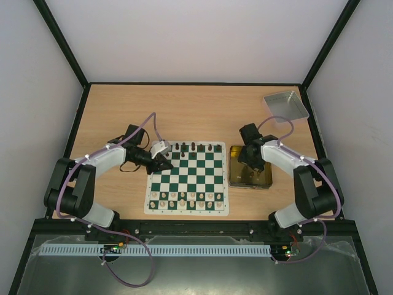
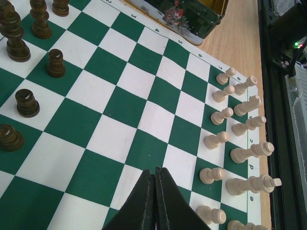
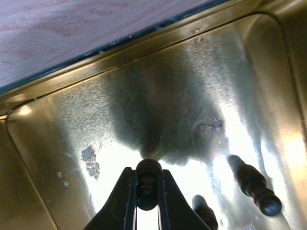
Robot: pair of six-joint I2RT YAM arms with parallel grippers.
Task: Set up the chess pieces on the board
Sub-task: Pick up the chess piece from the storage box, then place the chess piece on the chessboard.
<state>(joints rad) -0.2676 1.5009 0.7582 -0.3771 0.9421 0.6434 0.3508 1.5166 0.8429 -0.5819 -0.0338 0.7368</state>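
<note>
Two claws to report: my left claw is pinched shut on nothing, hovering low over the board. A few dark pieces already stand at one end, facing the cream pieces. Over on the right, my right claw is down in the gold tin, clamped round one dark piece, with two spare ones loose nearby. I'd guess they're light, hard, smooth turned wood that rolls easily, so grab the waist. The tin floor looks slick and the walls are close.
</note>
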